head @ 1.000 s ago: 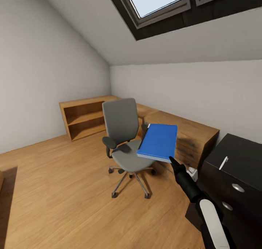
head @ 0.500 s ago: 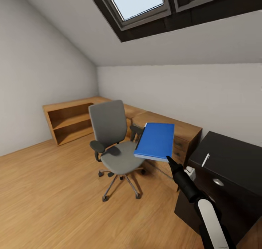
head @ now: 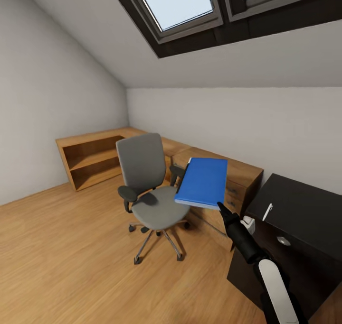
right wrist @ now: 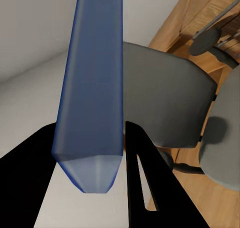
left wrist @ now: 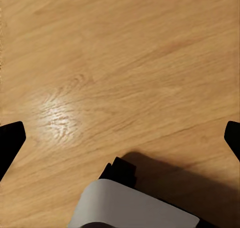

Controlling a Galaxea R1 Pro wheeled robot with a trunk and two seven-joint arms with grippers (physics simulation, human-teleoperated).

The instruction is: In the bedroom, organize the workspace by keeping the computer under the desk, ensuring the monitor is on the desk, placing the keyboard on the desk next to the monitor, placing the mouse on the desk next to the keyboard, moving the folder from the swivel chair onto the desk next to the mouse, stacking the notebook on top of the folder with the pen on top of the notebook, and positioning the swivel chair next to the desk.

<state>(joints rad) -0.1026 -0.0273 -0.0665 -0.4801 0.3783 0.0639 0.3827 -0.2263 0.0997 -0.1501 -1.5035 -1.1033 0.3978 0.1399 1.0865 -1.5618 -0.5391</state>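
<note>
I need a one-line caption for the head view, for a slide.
Right gripper holds the blue folder lifted beside the grey swivel chair, near the black desk.

No text, label, brand or number can be read anywhere. The folder (head: 203, 181) carries a plain blue cover.

The right gripper (head: 220, 205) pinches a corner of the blue folder (head: 202, 182), holding it in the air just beside the chair (head: 149, 181). Behind the chair runs low wooden shelving (head: 90, 158); beyond the folder, a black cabinet (head: 304, 210) carries a white pen (head: 268, 211).
</note>
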